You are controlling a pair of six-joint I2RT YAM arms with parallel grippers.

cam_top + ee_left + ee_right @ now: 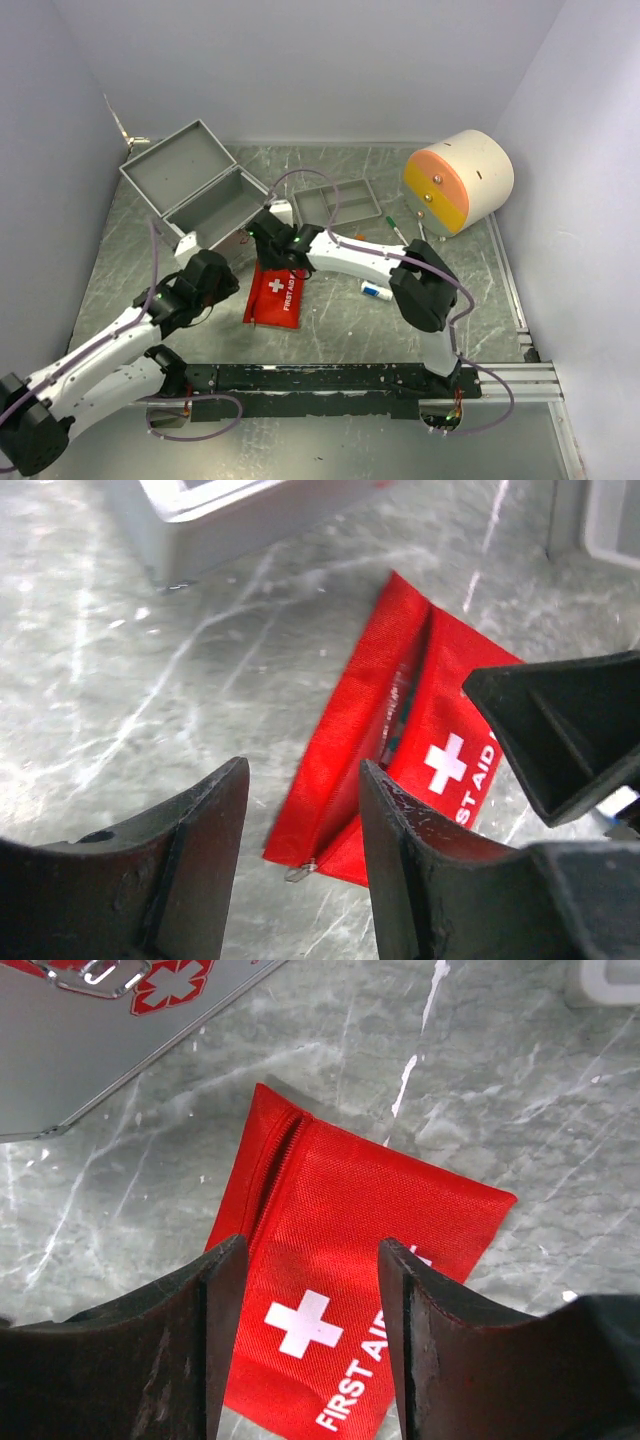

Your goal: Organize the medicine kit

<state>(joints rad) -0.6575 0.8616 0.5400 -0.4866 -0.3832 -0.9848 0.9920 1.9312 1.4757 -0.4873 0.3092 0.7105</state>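
The right gripper, fingers apart and empty, hangs over the one red first aid pouch. The left gripper, also apart, is beside its left edge. The pouch lies flat on the worktop, long axis near-to-far, in front of one open grey case.

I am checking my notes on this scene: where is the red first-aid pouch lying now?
In the top view the red first-aid pouch lies flat near the middle, just in front of the open grey case.
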